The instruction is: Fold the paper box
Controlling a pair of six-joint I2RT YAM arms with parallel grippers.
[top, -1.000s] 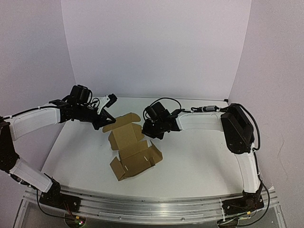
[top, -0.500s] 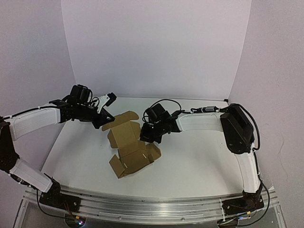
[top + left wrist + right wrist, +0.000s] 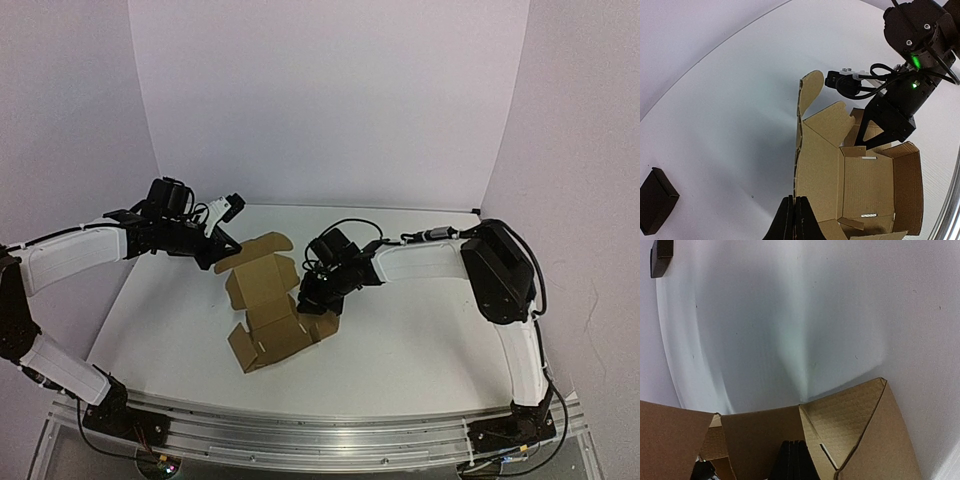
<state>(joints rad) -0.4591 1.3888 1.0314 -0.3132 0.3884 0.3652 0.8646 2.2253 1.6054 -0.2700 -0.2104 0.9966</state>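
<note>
Reaching into the paper box (image 3: 262,305), closed right claw (image 3: 792,447) showing only tips at frame bottom, closed left claw (image 3: 793,204) meeting the cardboard edge, grip unclear.

The left gripper (image 3: 794,205) sits at the bottom edge, fingers pressed together, their tips meeting the near corner of a raised panel of the paper box (image 3: 850,185). The brown cardboard is partly folded: an open tray with upright walls lies to the right, and a rounded flap stands up behind it. The right gripper (image 3: 867,142), black with green lights glowing above, reaches down at the box's far side. A small black rectangular object (image 3: 655,201) lies well apart on the white table (image 3: 730,115).
</note>
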